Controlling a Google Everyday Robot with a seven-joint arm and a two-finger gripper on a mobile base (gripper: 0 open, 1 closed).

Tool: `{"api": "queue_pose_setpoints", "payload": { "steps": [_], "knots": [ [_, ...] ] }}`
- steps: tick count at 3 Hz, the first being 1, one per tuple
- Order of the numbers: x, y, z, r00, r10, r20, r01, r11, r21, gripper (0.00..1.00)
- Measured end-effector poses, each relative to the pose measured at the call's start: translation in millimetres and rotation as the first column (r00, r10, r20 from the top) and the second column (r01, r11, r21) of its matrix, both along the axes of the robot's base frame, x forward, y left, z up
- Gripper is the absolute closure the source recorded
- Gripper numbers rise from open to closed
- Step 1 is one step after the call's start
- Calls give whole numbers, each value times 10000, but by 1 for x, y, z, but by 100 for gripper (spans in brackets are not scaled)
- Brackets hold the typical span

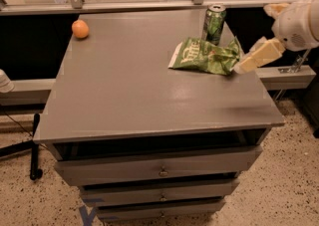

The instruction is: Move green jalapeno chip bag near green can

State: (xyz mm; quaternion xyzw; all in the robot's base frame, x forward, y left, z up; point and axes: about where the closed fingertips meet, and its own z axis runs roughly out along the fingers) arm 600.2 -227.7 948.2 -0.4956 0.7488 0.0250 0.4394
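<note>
End effector (245, 64) is placed at the right end of the green jalapeno chip bag (203, 56), grip open; bag is laid long-axis left-right on tabletop (139, 85), touching green can (214, 22) behind.

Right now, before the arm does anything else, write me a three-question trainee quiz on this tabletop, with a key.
1. True or false: the green jalapeno chip bag lies flat on the cabinet top, close to the green can, on the camera's side of it.
2. Fill in: as the camera sees it, the small round orange fruit sits near the far ___ corner of the top.
3. Pick one. Where is the pincer?
A. at one end of the bag, near the top's edge
B. resting on top of the can
C. over the fruit

Key: 1 true; 2 left; 3 A.
</note>
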Motion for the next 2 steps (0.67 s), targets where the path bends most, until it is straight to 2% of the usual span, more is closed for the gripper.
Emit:
{"api": "queue_pose_setpoints", "payload": {
  "steps": [1, 2],
  "knots": [
    [-59, -27, 27, 9923, -1169, 403, 1121, 9881, 1049, 0],
    [-87, -63, 30, 9792, -2001, 335, 1938, 9712, 1384, 0]
  ]
}}
